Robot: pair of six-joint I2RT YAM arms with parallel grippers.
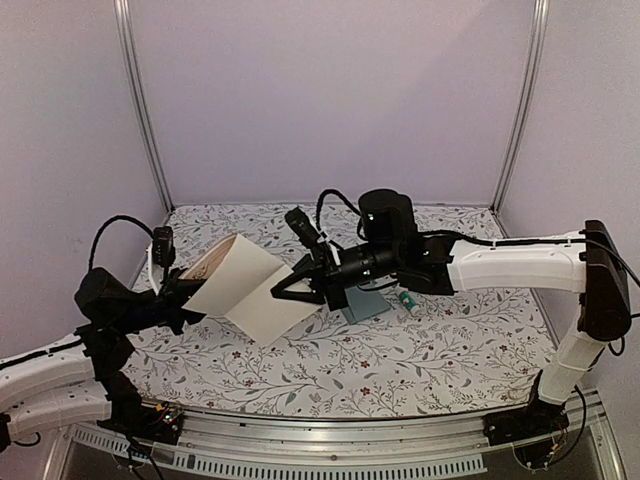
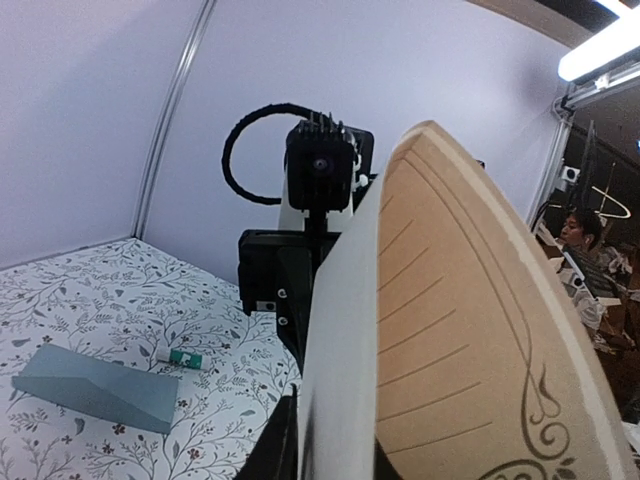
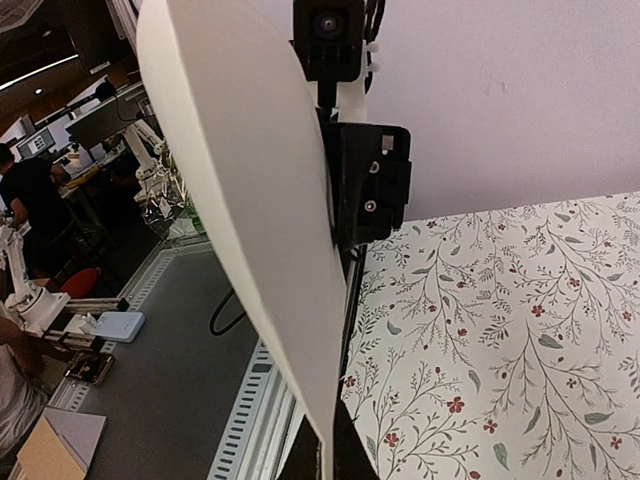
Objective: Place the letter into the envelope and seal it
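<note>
**A:** Where's everything sitting right now?

**B:** Biggest first: there's the floral table [image 1: 450, 360], and the letter [image 1: 245, 285] isn't on it. It's up in the air between the two arms, bowed into a loose curve. The envelope [image 1: 368, 305] lies flat on the table, partly hidden behind the right arm.

**A:** And the grippers?

**B:** The right gripper [image 1: 283, 291] is clamped tight on the letter's right edge. The left gripper [image 1: 188, 298] is at the opposite edge, but I honestly can't tell if it's pinching or gone slack. There's also a tiny glue stick [image 1: 407, 300] near the envelope.

**A:** How's that paper going to behave?

**B:** My guess is it's light, thin and floppy. It sags wherever it's not supported and it'll crease if you squeeze mid-sheet. I'd grab it at the edges near a corner, ideally two opposite edges so it stays taut going into the envelope.
</note>
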